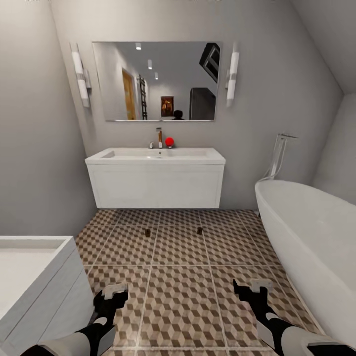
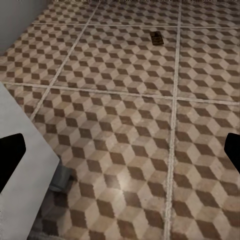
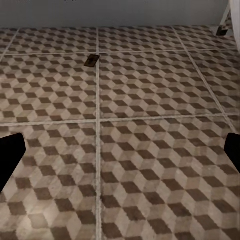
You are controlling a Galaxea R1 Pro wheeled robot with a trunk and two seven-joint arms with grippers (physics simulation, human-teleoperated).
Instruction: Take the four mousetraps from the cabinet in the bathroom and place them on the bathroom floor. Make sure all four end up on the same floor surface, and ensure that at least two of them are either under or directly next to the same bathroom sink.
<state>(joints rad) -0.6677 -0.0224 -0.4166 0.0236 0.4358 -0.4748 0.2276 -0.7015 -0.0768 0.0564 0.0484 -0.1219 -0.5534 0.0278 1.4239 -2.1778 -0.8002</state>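
I hold both black grippers, left (image 1: 110,291) and right (image 1: 253,288), low with jaws apart and empty, since two small brown wooden mousetraps (image 1: 147,232) (image 1: 200,230) already lie mid-frame on the cube-patterned tile floor (image 1: 180,296) before the white wall-hung sink (image 1: 155,178).

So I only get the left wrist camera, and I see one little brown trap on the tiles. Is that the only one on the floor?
Observer: No. The head view shows two mousetraps: one left, another right, both on the bathroom floor.
Operator: Are they near the sink?
Observer: Yes, both lie just in front of the bathroom sink, not underneath it.
Operator: Is my other hand holding a trap?
Observer: No. The right gripper is open and empty above the tiles, like the left gripper.
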